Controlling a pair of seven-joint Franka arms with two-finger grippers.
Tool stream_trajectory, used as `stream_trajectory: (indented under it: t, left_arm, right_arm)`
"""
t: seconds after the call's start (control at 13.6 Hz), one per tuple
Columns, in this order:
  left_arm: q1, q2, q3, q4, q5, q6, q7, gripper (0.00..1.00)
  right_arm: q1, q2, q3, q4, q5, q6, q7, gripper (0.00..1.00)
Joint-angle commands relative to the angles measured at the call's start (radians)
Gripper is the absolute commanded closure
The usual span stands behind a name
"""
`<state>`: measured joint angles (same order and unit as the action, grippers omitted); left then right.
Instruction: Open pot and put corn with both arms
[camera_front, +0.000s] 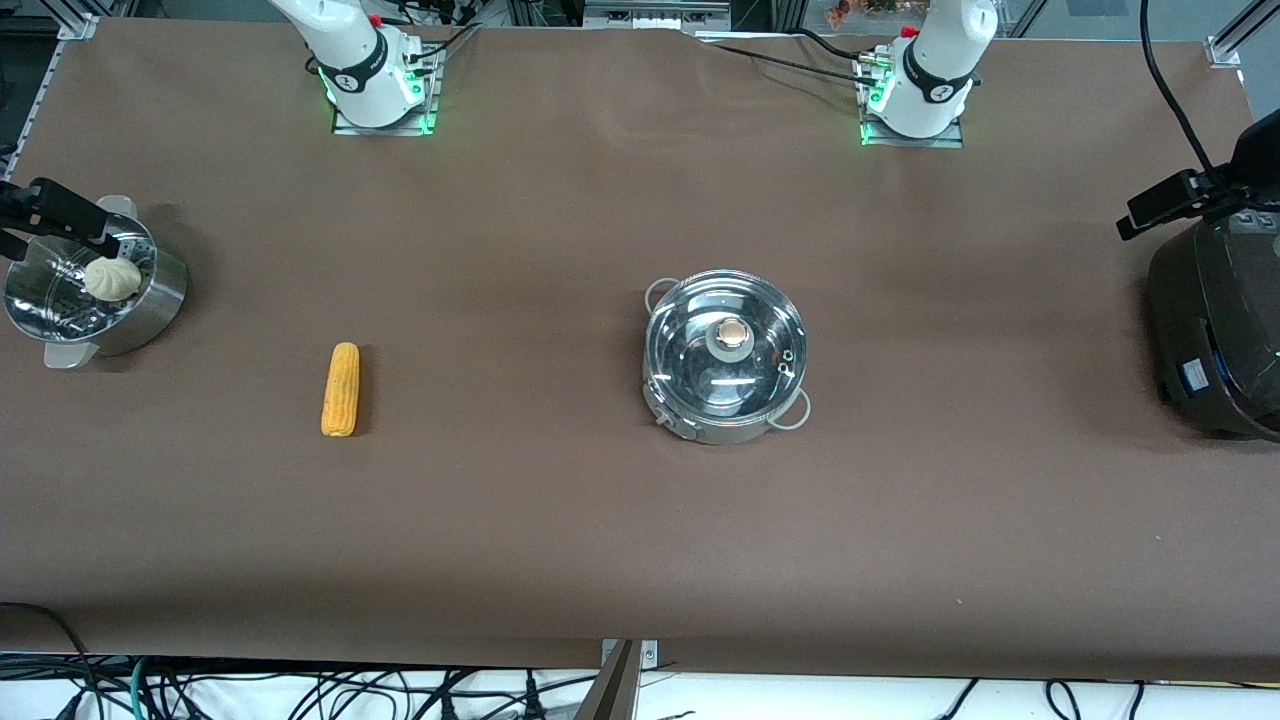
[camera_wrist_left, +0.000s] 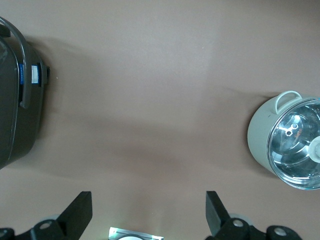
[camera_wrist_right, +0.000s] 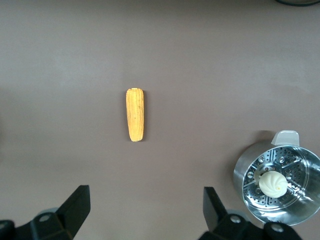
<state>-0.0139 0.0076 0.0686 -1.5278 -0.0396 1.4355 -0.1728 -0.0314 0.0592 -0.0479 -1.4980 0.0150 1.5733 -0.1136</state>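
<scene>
The steel pot (camera_front: 700, 425) stands mid-table with its glass lid (camera_front: 690, 340) and beige knob (camera_front: 733, 332) on; it also shows in the left wrist view (camera_wrist_left: 260, 135). The yellow corn (camera_front: 341, 389) lies flat on the table, toward the right arm's end, well apart from the pot; the right wrist view shows it too (camera_wrist_right: 135, 115). My left gripper (camera_wrist_left: 149, 212) is open and empty, held high over the table between the pot and the black cooker. My right gripper (camera_wrist_right: 147, 210) is open and empty, high over the table between the corn and the steamer basket.
A perforated steel steamer basket (camera_front: 160, 300) with a white bun (camera_front: 112, 277) stands at the right arm's end, also in the right wrist view (camera_wrist_right: 242, 175). A large black cooker (camera_front: 1215, 320) stands at the left arm's end, seen too in the left wrist view (camera_wrist_left: 15, 110).
</scene>
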Motion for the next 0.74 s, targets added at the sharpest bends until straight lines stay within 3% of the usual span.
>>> stream_trajectory:
  t: [0.0, 0.66]
  left_arm:
    - [-0.001, 0.011, -0.004, 0.031, 0.018, -0.020, -0.007, 0.00]
    - [-0.001, 0.011, -0.004, 0.031, 0.018, -0.020, -0.007, 0.00]
  right_arm:
    - [-0.007, 0.010, -0.003, 0.004, -0.018, 0.007, -0.012, 0.00]
    - [-0.013, 0.018, 0.002, 0.007, -0.021, 0.005, -0.015, 0.00]
